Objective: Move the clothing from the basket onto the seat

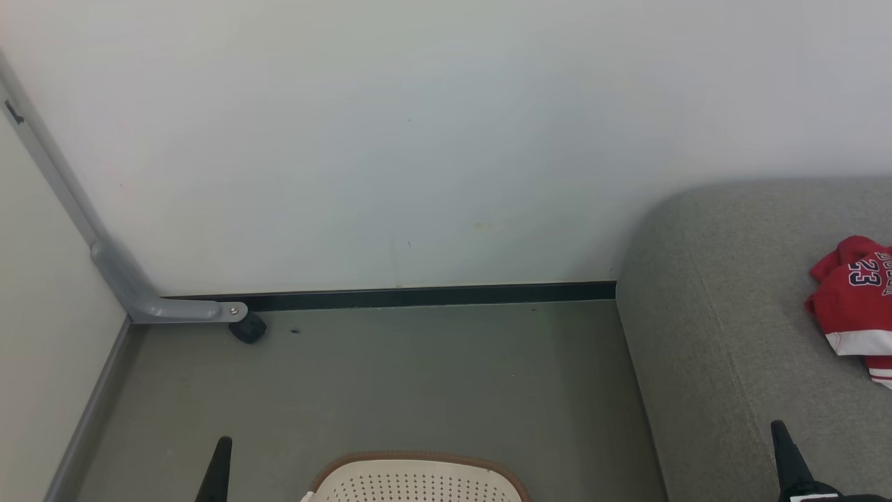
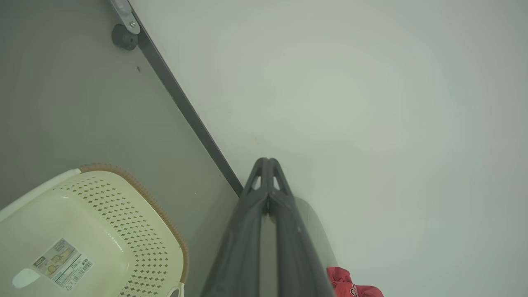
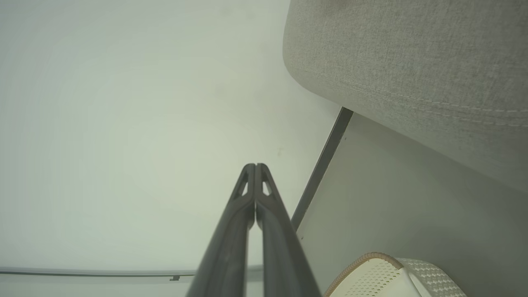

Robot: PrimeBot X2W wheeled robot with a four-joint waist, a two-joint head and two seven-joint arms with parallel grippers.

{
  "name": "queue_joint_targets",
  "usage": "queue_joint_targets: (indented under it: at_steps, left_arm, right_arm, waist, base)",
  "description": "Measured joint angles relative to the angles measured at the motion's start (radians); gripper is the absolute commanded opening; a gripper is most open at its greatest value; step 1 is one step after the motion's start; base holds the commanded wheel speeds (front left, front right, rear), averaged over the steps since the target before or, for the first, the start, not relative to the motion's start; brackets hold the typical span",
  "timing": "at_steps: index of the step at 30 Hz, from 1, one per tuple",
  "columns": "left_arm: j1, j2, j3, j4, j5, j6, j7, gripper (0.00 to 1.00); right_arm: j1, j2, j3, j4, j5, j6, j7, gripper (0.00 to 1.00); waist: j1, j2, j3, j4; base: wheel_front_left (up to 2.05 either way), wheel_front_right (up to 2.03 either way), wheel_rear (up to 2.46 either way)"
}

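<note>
The clothing (image 1: 856,307), a red jersey with "23" and a white-striped hem, lies on the grey seat (image 1: 718,293) at the right edge; a red corner of the clothing (image 2: 350,284) peeks past my left fingers. The cream basket (image 1: 418,481) with its brown rim stands on the floor at the bottom middle, and the basket (image 2: 82,235) looks bare inside apart from a sticker. My left gripper (image 1: 223,446) rises left of the basket, shut and holding nothing, its tips (image 2: 268,161) pressed together. My right gripper (image 1: 779,429) is shut too, over the seat's front, tips (image 3: 255,167) touching.
A white wall (image 1: 418,139) runs behind, with a dark baseboard (image 1: 418,296). At the far left stands a grey metal leg with a black castor (image 1: 247,328). Grey floor (image 1: 418,376) lies between wall, basket and seat. The basket's rim (image 3: 363,264) shows left of the seat (image 3: 412,62).
</note>
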Motion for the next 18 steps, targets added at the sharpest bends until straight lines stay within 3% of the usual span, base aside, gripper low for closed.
queue_joint_targets:
  at_steps: [18]
  left_arm:
    - [-0.022,-0.01,0.057,0.014,-0.236,-0.044,0.05,0.0]
  right_arm:
    - [-0.037,0.03,-0.046,0.035,0.234,0.034,0.045,0.0]
  waist:
    - [0.0,0.0,-0.001,0.004]
  base:
    - [0.0,0.0,0.0]
